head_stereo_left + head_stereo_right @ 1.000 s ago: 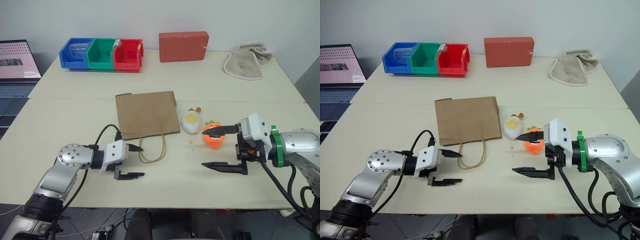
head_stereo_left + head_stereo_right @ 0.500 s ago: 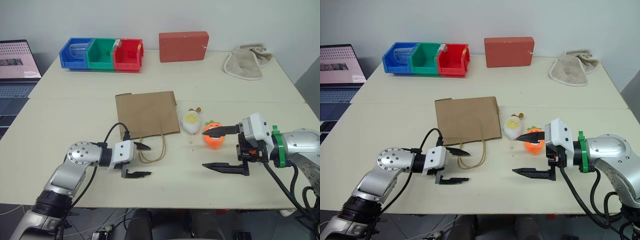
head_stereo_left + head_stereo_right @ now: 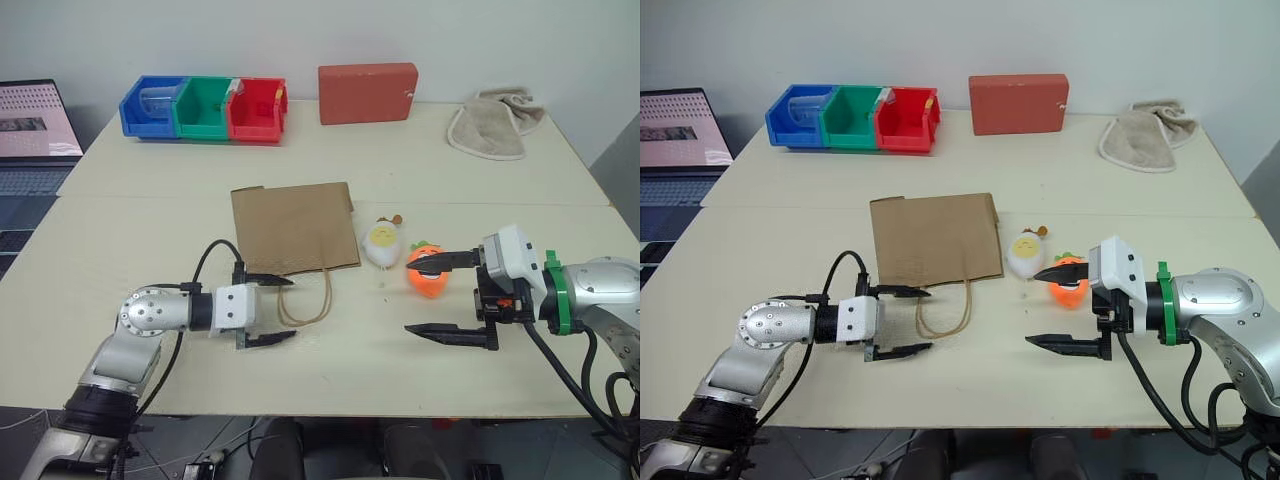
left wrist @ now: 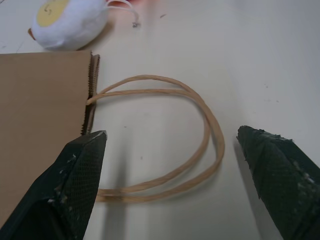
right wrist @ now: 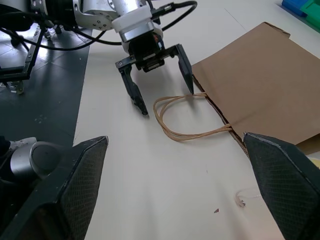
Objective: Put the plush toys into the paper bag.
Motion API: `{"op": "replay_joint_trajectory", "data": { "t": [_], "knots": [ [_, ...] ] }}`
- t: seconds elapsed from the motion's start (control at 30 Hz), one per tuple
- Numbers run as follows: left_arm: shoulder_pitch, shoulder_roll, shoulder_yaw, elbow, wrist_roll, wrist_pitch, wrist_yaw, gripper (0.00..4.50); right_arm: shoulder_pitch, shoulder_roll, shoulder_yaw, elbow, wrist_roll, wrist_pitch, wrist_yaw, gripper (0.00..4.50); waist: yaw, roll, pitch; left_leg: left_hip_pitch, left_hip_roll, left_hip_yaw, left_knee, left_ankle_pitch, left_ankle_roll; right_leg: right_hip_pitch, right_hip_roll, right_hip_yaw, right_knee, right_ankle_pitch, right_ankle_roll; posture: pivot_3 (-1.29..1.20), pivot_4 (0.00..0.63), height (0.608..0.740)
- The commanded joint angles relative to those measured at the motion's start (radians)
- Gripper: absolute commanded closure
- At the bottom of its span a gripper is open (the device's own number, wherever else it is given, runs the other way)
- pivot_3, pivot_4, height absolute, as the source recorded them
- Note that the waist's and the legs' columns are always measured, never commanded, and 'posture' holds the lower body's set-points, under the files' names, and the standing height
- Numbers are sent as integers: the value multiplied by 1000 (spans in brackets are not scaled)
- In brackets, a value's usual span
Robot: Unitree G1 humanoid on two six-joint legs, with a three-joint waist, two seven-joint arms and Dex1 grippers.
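Rolling level, the left gripper (image 3: 272, 310) now straddles the paper bag (image 3: 294, 228)'s handles (image 3: 308, 300) — fingers apart. Right gripper (image 3: 440, 296) waits, fingers apart — toys still out.

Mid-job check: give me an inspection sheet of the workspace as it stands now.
Surface: cream table, two tops butted together.
Job's things: brown paper bag lying flat, loop handles toward the robot; white plush with yellow face and orange carrot plush beside it, outside.
Clutter: blue, green and red bins, red block, beige towel.
Grippers: left gripper open at the handles; right gripper open near the carrot, empty.
Cables: black cable on left wrist.
Surroundings: laptop.
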Motion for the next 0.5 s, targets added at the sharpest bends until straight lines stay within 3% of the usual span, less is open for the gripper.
{"op": "replay_joint_trajectory", "data": {
  "t": [0.03, 0.5],
  "knots": [
    [-3, 8, 3, 19, 11, -75, 8, 41, -31, -3, -9, -41, 32, -1, 7, 0, 0, 0, 0, 0, 0, 0, 0, 0, 0, 0, 0, 0, 0, 0, 0, 0, 150, 740],
    [-93, -31, -20, 193, 89, -307, 115, 41, -63, 17, 23, -48, 28, -2, -3, 0, 0, 0, 0, 0, 0, -1, 0, 0, 0, 0, 0, 0, 0, 0, 0, 0, 150, 740]
  ]
}}
